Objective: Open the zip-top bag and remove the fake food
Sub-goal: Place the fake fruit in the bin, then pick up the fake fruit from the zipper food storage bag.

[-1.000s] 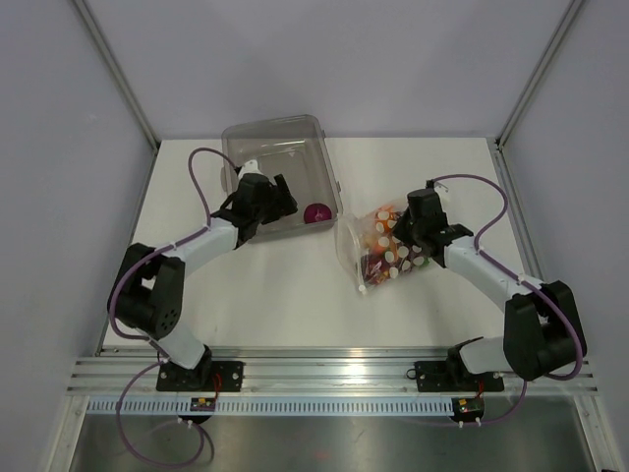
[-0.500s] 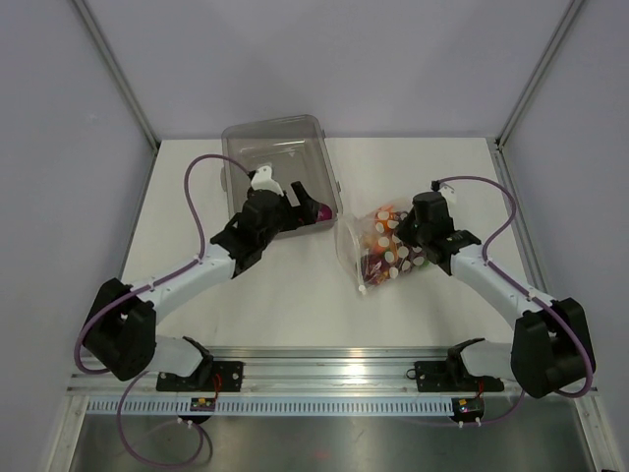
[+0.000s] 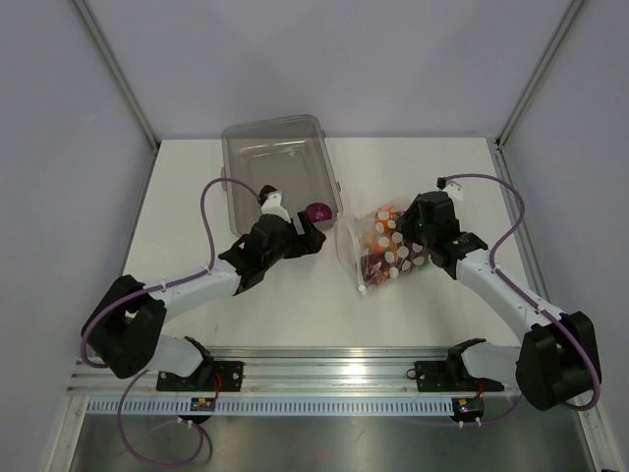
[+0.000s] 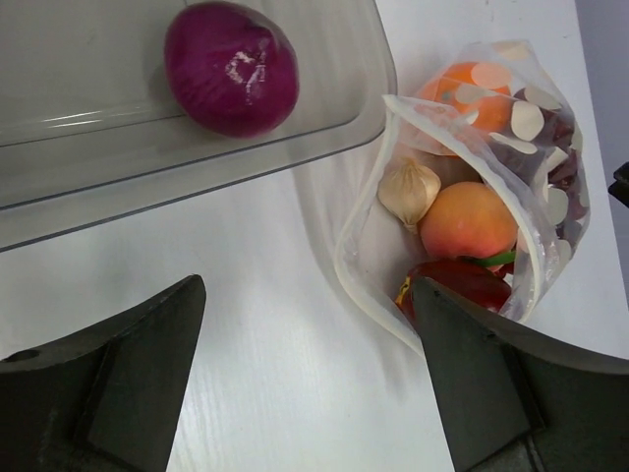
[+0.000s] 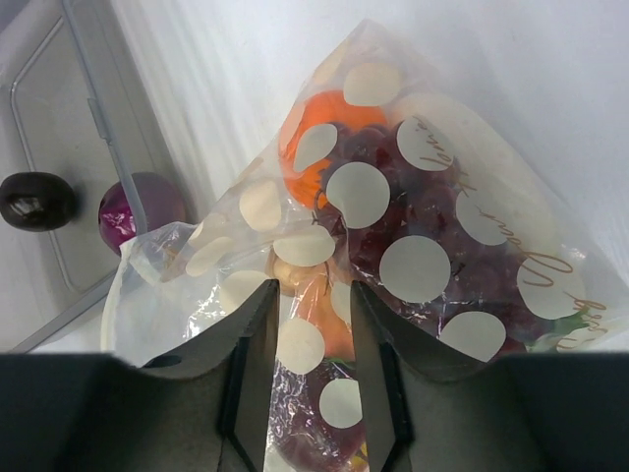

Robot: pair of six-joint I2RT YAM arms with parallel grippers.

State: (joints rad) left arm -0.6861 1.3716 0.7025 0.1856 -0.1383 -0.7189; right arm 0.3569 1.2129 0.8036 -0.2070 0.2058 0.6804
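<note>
The zip-top bag [image 3: 378,251], clear with white dots, lies on its side with its mouth [image 4: 369,256] gaping toward my left gripper. Inside it I see fake food: an orange [image 4: 472,93], a white garlic [image 4: 408,189], a peach [image 4: 468,218] and a red piece [image 4: 457,280]. A purple onion [image 4: 231,64] lies in the clear bin [image 3: 280,157]. My left gripper [image 4: 307,285] is open and empty over the table, just in front of the bag's mouth. My right gripper [image 5: 313,290] hovers over the bag's dotted film [image 5: 413,265] with its jaws partly apart.
The rigid clear bin stands at the back, its near right corner [image 4: 324,128] close to the bag. Purple cables loop from both arms. Side walls and metal posts border the white table [image 3: 295,295].
My left gripper has come out of the bin and swung toward the bag's mouth, leaving the onion in the bin. My right gripper's jaws, pinched together before, now stand apart.
</note>
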